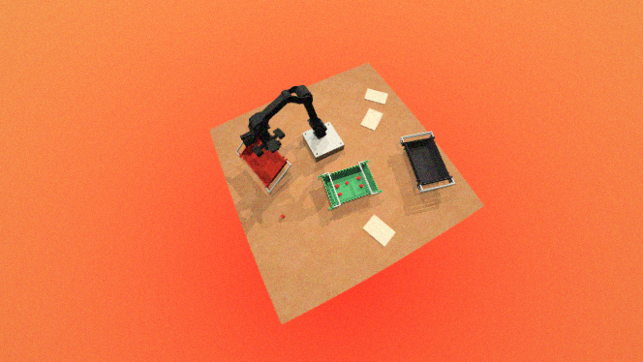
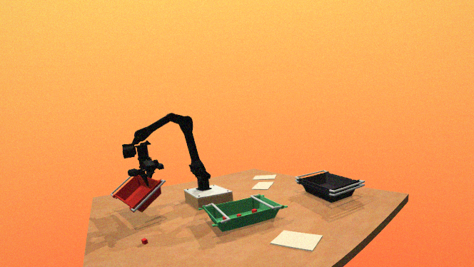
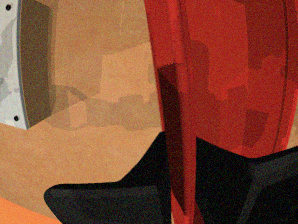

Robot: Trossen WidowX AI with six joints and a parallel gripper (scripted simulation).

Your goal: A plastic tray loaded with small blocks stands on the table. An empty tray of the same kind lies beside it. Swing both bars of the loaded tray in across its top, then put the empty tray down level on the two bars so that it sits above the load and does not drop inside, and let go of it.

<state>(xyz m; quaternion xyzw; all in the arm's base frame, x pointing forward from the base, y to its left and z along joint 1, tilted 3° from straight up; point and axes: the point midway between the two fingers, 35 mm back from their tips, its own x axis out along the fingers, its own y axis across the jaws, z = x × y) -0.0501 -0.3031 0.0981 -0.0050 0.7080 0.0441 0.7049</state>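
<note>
Brown square table top (image 2: 357,214) carries everything. Black six-joint arm (image 2: 185,132) rises from its grey base block (image 2: 225,194) and reaches out to one side.

Green plastic tray (image 2: 246,218) loaded with small red blocks (image 2: 254,210) stands near the base. Both its grey wire bars (image 2: 263,202) lie in across the top, one near each end. Bar step judged complete.

Empty red plastic tray (image 2: 133,193) hangs clear of the table, tilted steeply, its low side toward the table edge. The gripper (image 2: 145,177) is pinched on one long wall of it; in the wrist view the red wall (image 3: 174,129) runs between the two dark fingers.

A black plastic tray (image 2: 328,185) sits well apart at the far side, not needed. Three pale flat cards (image 2: 297,240) and one stray red cube (image 2: 144,241) lie on the table.

Step in hand: carry of the empty tray. Next move, by my judgement: travel across over the green tray, align the long axes, bring the red tray level, lower until its bottom rests on both bars, then release. Risk: the one-wall grip lets it hang crooked, so one end could dip past a bar.
</note>
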